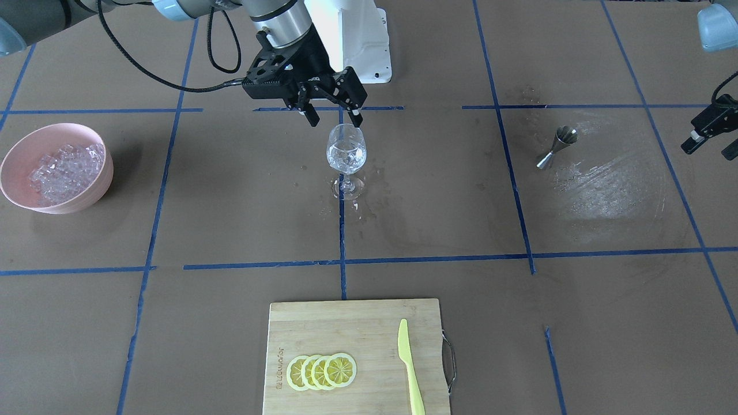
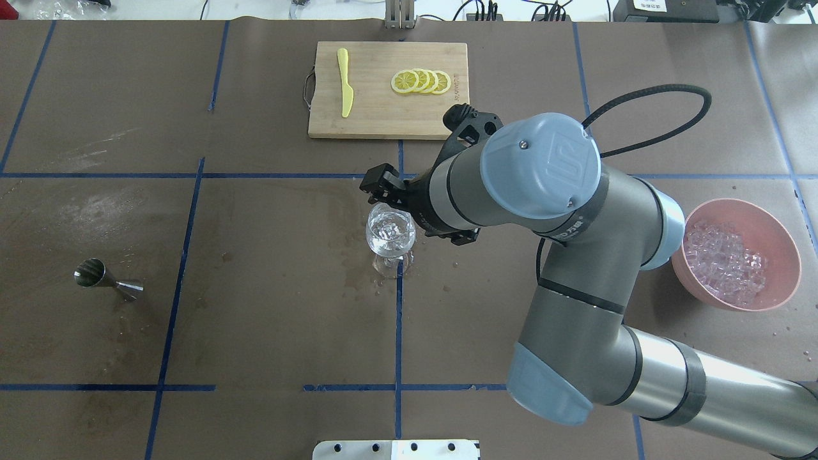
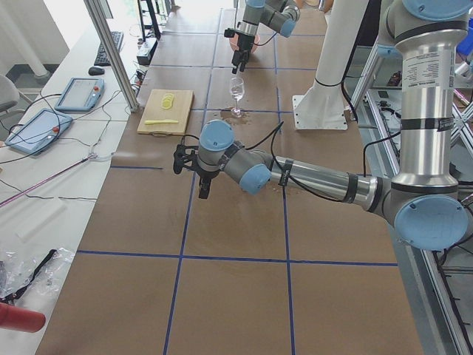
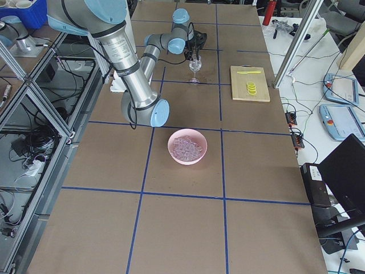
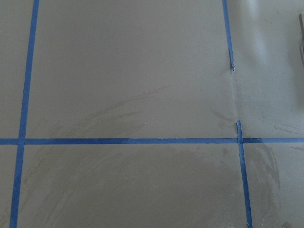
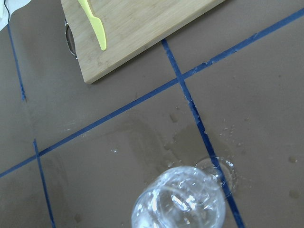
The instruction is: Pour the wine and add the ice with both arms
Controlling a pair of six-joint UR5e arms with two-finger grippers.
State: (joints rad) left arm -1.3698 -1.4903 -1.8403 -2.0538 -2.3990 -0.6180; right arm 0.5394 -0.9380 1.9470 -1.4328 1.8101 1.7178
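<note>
A stemmed wine glass (image 1: 346, 155) stands at the table's middle with clear ice chunks and liquid inside; it also shows in the overhead view (image 2: 390, 233) and the right wrist view (image 6: 178, 199). My right gripper (image 1: 334, 120) hangs just above its rim, open and empty. More ice (image 1: 66, 167) is heaped in a pink bowl (image 1: 17, 190). My left gripper (image 1: 712, 144) is open and empty, at the view's edge, beyond a steel jigger (image 1: 556, 147) that stands upright.
A wooden cutting board (image 1: 346, 328) on the operators' side holds lemon slices (image 1: 323, 370) and a yellow knife (image 1: 410, 369). Wet smears mark the table near the jigger and around the glass foot. Blue tape lines cross the brown table.
</note>
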